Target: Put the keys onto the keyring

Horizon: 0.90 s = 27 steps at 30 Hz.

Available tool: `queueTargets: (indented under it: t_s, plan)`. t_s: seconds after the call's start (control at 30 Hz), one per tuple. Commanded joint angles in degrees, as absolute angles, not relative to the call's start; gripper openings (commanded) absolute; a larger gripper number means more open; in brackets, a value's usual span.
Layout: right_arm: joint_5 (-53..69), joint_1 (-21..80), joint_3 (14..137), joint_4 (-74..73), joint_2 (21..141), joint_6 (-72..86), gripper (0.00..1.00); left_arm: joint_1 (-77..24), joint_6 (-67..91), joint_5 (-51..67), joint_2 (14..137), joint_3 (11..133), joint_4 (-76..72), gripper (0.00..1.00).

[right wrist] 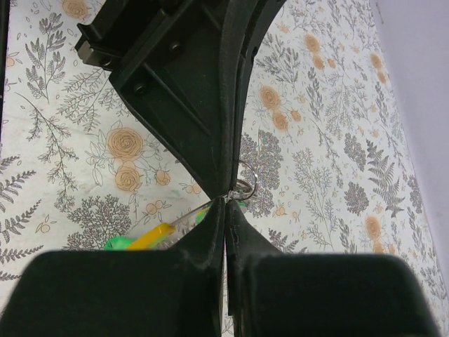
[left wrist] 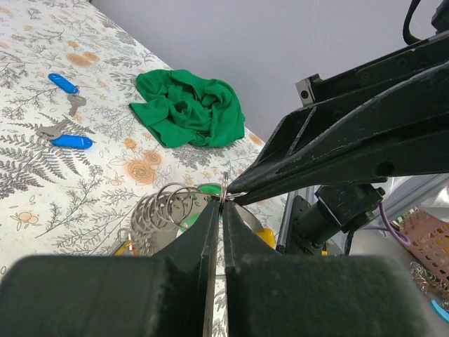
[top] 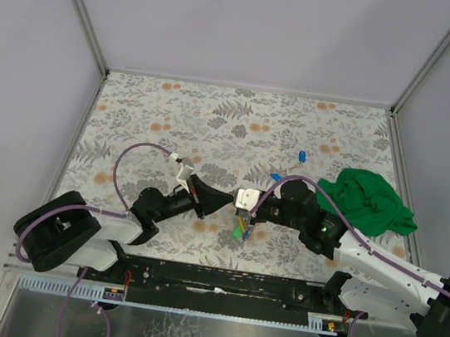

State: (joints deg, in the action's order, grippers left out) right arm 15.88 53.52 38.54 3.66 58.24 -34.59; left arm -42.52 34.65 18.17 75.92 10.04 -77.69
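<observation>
Both arms meet tip to tip above the table's middle. My left gripper (top: pixel 231 203) (left wrist: pixel 223 203) is shut on the thin wire of the keyring (left wrist: pixel 225 184). My right gripper (top: pixel 242 210) (right wrist: pixel 226 202) is shut on the same keyring (right wrist: pixel 245 188) from the opposite side. Keys hang below the pinch: a green tag (left wrist: pixel 203 193) (right wrist: pixel 119 243), a yellow tag (left wrist: pixel 263 235) (right wrist: pixel 151 236) and a coil of small silver rings (left wrist: pixel 163 210). Two blue-tagged keys (left wrist: pixel 63 83) (left wrist: pixel 72 141) lie loose on the table, also in the top view (top: pixel 301 156) (top: pixel 276 176).
A crumpled green cloth (top: pixel 367 201) (left wrist: pixel 189 105) lies at the table's right side, beyond the blue keys. The floral tablecloth (top: pixel 215 117) covers the whole surface. Grey walls close in the left, back and right.
</observation>
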Motion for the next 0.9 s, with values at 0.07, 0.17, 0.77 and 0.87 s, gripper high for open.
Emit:
queueTargets:
  t_s: [0.07, 0.17, 0.77, 0.87]
  plan:
    - [15.8, 54.8, 38.5, 2.7, 56.4, -33.6, 0.0, -42.4, 31.1, 12.5, 72.9, 8.4, -83.2, 0.01]
    - [16.1, 54.7, 39.5, 2.0, 56.9, -33.7, 0.0, -42.3, 28.9, 12.5, 70.9, 7.2, -79.8, 0.09]
    - [13.9, 54.3, 45.1, 6.2, 67.0, -32.9, 0.0, -41.3, 22.9, 9.1, 56.6, 4.8, -59.1, 0.37]
    - [14.2, 53.3, 47.4, 7.3, 70.5, -32.9, 0.0, -40.6, 22.7, 7.9, 54.8, 5.0, -56.2, 0.38]
